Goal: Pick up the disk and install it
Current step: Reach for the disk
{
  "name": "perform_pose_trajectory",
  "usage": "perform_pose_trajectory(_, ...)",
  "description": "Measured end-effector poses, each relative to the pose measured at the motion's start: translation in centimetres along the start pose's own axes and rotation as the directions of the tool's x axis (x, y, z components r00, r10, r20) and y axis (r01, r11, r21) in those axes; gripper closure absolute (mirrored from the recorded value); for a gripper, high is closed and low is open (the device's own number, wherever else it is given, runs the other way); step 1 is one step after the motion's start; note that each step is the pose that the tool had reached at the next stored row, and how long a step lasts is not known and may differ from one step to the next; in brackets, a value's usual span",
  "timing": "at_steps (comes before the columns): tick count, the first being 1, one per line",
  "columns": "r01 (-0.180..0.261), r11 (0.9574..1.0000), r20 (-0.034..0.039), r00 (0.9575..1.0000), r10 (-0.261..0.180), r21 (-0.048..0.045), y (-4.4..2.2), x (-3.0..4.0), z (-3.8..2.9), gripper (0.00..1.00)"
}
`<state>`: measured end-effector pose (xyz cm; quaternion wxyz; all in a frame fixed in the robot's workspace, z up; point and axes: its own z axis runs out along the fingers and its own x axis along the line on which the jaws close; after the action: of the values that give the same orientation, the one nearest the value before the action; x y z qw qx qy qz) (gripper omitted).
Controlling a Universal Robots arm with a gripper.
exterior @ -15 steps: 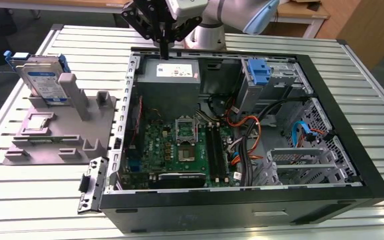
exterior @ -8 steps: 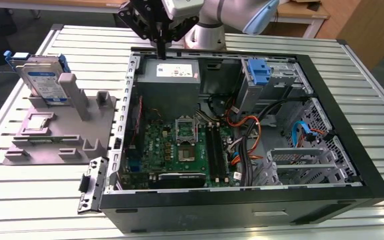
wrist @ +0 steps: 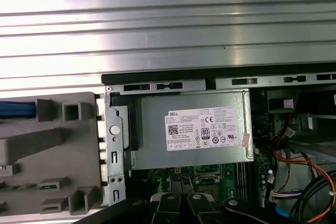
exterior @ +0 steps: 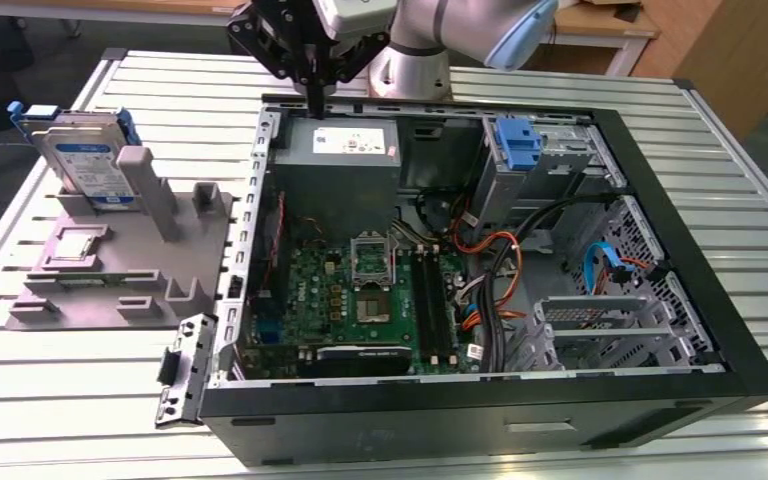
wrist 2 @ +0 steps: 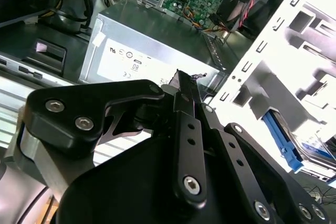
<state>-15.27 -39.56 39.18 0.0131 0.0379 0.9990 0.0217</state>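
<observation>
In the exterior view, the disk [exterior: 88, 165] stood on its edge in a grey holder [exterior: 117, 265] on the table [exterior: 64, 400], in the upper left of the frame. It was well apart from the open computer case [exterior: 491, 425] in the middle. The gripper [exterior: 315, 106] hung near the top middle, just above the grey power box [exterior: 344, 148] at the back of the case. Its jaws looked pressed together and held nothing.

In the second wrist view, the black gripper [wrist 2: 181, 76] pointed at the power box [wrist 2: 142, 56], jaws together. Past the case wall, a blue strip with a bit of label beside it sat in the pale holder. That was probably the disk [wrist 2: 281, 140].

In the first wrist view, the power box [wrist: 191, 129] lay beside the holder [wrist: 47, 150]. A thin blue strip [wrist: 16, 109] in the holder was likely the disk's frame.

The disk looked hard and stiff, made of metal, so it was probably a bit heavy for its size. Its flat sides looked smooth and could slip. It could break inside if it got dropped or bumped. A good place to hold it seemed to be the part sticking up out of the holder, with the jaws on the two flat faces, not on the thin blue plastic.
</observation>
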Motion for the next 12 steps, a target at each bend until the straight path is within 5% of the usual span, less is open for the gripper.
perform_pose_trajectory(12,0.000,1.0000,0.0000,1.0000,0.000,0.0000,0.33,1.07,0.13,0.90)
